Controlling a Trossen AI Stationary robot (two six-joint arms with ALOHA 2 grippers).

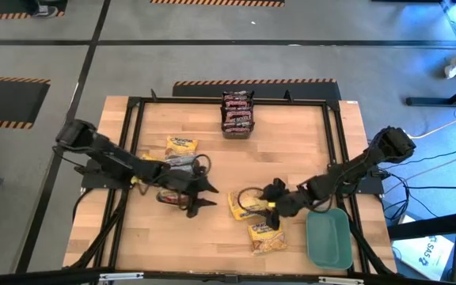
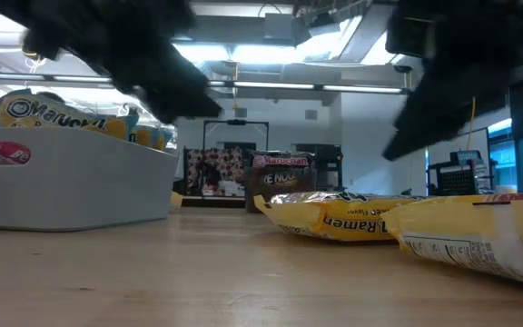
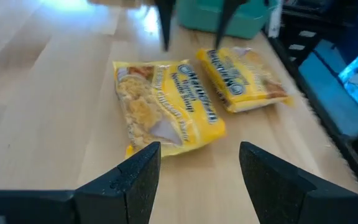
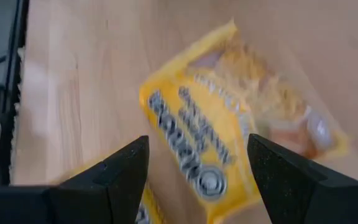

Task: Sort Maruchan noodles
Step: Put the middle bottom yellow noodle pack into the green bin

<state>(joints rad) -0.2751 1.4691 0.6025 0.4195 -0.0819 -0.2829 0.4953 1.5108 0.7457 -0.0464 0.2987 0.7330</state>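
Observation:
Two yellow Maruchan noodle packets lie flat on the wooden table: one [image 1: 244, 204] [image 3: 166, 106] at the middle, the other [image 1: 266, 236] [image 3: 241, 78] closer to the near edge. My left gripper [image 1: 207, 196] [image 3: 197, 149] is open just left of the middle packet, pointing at it. My right gripper [image 1: 271, 199] [image 4: 197, 146] is open above that packet's right end [image 4: 229, 124]. Neither touches a packet. A yellow packet [image 1: 180, 146] sits in the pale grey tray [image 2: 71, 182] behind my left arm. Dark brown packets [image 1: 237, 113] are stacked at the far edge.
A teal tray [image 1: 328, 237] stands at the near right corner, just past my right gripper. A black frame [image 1: 133, 142] runs around the table top. Bare wood lies between the far stack and the middle packets.

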